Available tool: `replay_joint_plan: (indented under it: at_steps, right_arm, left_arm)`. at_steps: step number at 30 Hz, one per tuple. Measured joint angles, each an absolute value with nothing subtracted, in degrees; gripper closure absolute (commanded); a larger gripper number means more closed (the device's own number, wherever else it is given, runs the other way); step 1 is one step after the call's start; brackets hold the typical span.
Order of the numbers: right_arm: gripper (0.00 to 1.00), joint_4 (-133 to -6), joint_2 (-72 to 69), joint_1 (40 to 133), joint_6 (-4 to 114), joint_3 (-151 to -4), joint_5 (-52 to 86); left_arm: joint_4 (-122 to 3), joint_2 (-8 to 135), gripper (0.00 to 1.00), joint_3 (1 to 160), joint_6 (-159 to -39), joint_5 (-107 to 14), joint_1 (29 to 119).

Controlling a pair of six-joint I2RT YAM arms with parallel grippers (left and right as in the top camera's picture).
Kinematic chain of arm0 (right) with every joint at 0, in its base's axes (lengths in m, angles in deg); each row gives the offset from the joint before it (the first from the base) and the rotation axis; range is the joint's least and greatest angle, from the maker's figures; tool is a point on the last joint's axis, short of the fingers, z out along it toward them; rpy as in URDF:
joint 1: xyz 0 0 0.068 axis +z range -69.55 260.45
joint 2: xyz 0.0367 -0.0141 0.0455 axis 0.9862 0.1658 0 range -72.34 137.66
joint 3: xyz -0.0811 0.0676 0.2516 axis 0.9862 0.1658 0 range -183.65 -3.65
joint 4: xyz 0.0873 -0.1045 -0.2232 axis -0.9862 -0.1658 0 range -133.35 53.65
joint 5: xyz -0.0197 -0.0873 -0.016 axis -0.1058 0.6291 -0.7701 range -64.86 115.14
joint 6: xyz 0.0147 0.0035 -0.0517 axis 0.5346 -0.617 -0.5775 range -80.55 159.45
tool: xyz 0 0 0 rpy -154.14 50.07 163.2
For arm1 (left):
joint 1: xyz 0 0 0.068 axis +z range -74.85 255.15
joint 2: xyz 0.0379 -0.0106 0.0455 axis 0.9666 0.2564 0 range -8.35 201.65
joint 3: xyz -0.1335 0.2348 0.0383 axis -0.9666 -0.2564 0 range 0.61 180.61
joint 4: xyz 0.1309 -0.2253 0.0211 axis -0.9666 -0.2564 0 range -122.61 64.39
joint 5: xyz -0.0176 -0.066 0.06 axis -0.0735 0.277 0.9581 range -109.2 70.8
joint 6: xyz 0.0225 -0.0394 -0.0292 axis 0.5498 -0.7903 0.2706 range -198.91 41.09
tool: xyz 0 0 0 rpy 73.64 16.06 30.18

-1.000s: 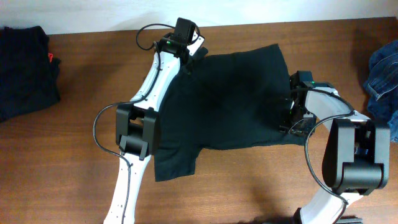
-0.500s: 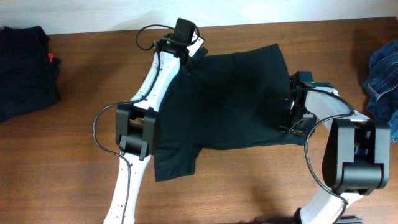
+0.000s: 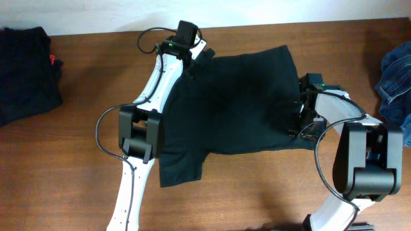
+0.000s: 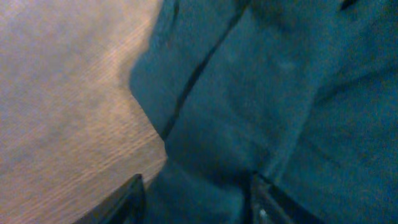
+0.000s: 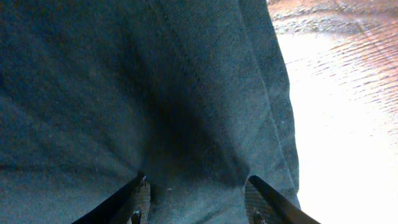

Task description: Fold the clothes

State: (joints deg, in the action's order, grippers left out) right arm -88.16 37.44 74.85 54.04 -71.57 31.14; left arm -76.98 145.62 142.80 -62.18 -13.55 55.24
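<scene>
Plain black short-sleeved cloth T-shirt (image 3: 237, 102) lies spread mostly flat on the brown wooden table (image 3: 257, 199), one sleeve sticking out at its lower left corner. Left gripper (image 3: 194, 58) sits at the shirt's upper left edge, jaws partly apart over the hem, nothing pinched as far as the wrist view shows. Right gripper (image 3: 300, 122) is on the shirt's right edge, jaws likewise apart, flat cloth under them, no grasp visible. No tidy fold seen, so likely early and most folding is left. A dark heaped garment pile (image 3: 22, 74) is far left of the shirt, crumpled blue denim (image 3: 395, 74) far right; both look unfolded.
</scene>
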Motion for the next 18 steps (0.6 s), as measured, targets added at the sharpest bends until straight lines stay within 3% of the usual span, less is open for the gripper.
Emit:
replay_joint_plan:
  at_steps: [8,18]
  right_arm:
    - [0.45,-87.6,37.3,74.8,54.0,-71.5,31.1]
    - [0.45,-87.3,37.3,74.8,54.0,-71.5,31.1]
  left_arm:
    - [-79.0,146.0,0.34,145.4,-62.2,-12.5,55.2]
    - [-82.8,145.8,0.35,148.8,-62.4,-11.5,54.5]
